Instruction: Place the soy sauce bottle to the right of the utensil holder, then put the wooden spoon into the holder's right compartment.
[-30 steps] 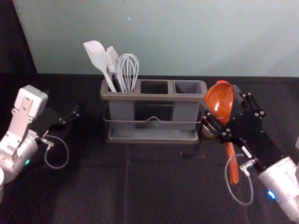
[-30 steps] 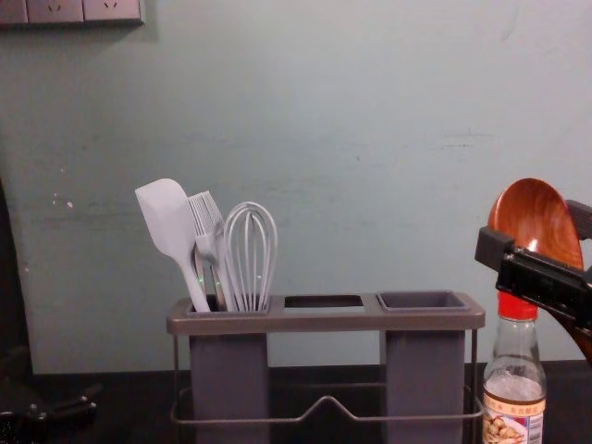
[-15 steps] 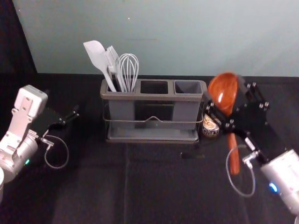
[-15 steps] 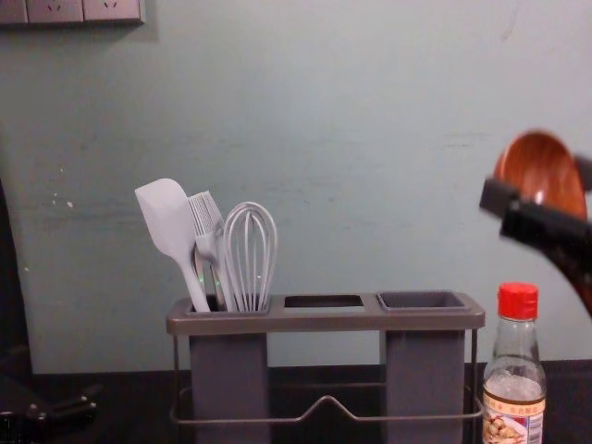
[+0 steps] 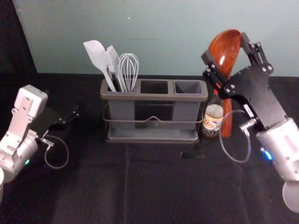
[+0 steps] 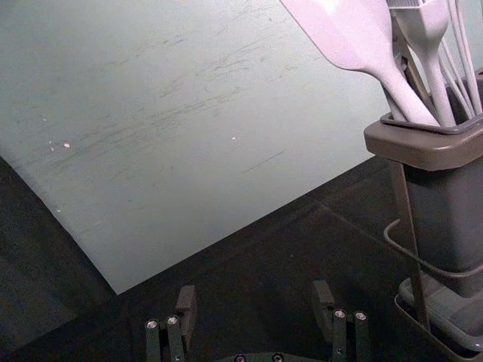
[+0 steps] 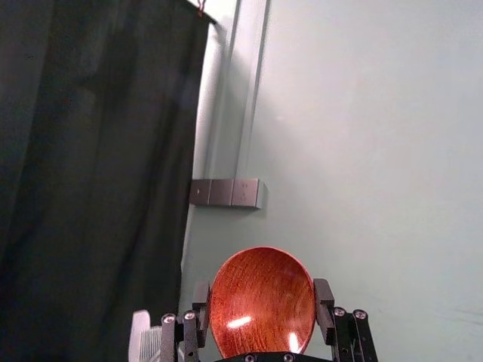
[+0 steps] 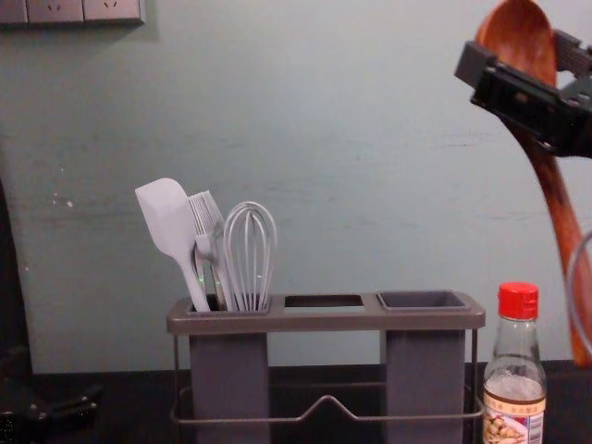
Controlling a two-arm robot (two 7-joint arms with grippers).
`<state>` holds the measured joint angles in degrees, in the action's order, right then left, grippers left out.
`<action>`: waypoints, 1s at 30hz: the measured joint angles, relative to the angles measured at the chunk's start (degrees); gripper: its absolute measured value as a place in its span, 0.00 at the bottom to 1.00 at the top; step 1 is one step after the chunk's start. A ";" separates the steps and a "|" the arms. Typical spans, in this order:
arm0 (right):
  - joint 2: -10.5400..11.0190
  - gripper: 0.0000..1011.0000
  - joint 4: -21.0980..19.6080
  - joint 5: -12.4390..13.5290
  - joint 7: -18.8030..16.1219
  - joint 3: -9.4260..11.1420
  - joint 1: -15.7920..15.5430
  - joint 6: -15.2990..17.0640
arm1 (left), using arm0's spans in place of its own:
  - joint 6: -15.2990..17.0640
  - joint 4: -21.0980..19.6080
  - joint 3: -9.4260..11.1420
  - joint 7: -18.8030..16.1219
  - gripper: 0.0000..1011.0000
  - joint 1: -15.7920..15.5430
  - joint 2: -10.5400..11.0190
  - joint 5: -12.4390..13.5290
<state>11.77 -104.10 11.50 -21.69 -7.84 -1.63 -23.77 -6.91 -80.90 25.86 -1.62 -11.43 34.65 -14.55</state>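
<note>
Backdrop: wall (image 5: 163,37). Head view: soy sauce bottle (image 5: 213,116) right of utensil holder (image 5: 154,97); placement not yet complete. Left wrist view: left gripper (image 6: 254,292) idle beside holder, jaws open. Right wrist view: right gripper (image 7: 263,290) clamping wooden spoon (image 7: 263,294). Chest view: spoon raised, handle (image 8: 555,203) down; next, align above right compartment (image 8: 422,302).

Your right gripper (image 5: 225,49) now holds the wooden spoon (image 5: 226,65) higher than before. In the head view, you see more of the soy sauce bottle (image 5: 213,119).
</note>
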 joint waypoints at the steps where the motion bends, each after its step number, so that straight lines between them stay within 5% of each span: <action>1: -0.08 0.83 0.65 0.43 -0.13 -0.23 0.64 -0.20 | 0.00 0.00 0.00 0.00 0.99 0.00 0.00 0.00; 11: -1.20 0.83 8.32 3.84 -1.19 -2.63 9.13 -1.84 | 0.00 0.00 0.00 0.00 0.99 0.00 0.00 0.00; 21: -3.41 0.83 18.42 2.32 -0.49 -4.96 17.84 -3.28 | 0.00 0.00 0.00 0.00 0.99 0.00 0.00 0.00; 30: -5.93 0.83 25.64 0.98 0.74 -5.61 22.41 -5.55 | 0.00 0.00 0.00 0.00 0.99 0.00 0.00 0.00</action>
<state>5.83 -78.46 12.48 -20.95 -13.45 20.78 -29.32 -6.91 -80.90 25.86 -1.62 -11.43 34.65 -14.55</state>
